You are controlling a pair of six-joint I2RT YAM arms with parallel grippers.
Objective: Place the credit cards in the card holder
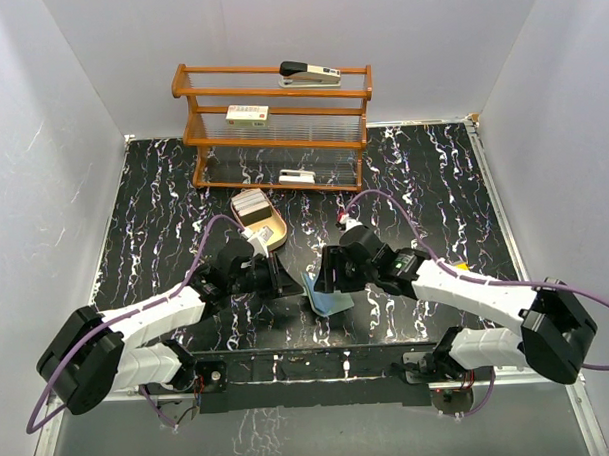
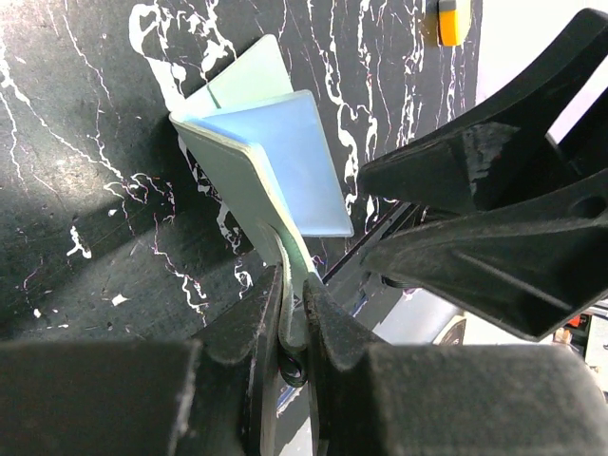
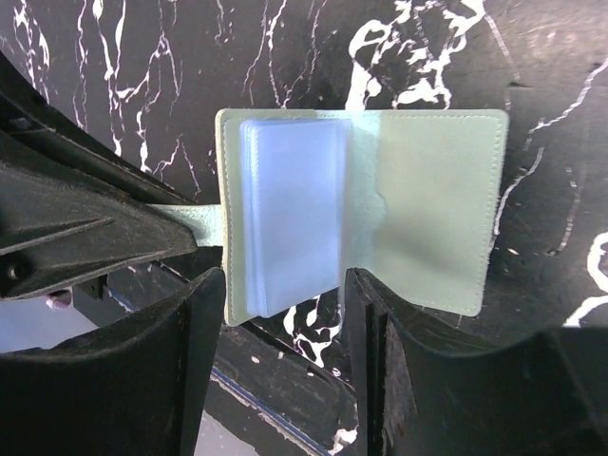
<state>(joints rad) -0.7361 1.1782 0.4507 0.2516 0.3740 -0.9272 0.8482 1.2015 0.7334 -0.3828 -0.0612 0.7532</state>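
The sage-green card holder (image 1: 328,297) lies spread open on the black marbled table between the two arms. Its clear blue-grey pockets (image 3: 290,218) stand up from the spine beside the green flap (image 3: 427,209). My left gripper (image 2: 293,313) is shut on the card holder's thin green strap at its left edge. My right gripper (image 3: 285,304) is open, a finger on each side of the near edge of the pockets, with nothing gripped. A stack of whitish credit cards (image 1: 250,203) rests in the tan oval tray (image 1: 275,232) behind my left gripper.
A wooden shelf rack (image 1: 276,124) stands at the back with a stapler (image 1: 309,73) on top and white labelled boxes (image 1: 247,114) on its levels. The two grippers sit very close together over the card holder (image 2: 256,142). White walls enclose the table.
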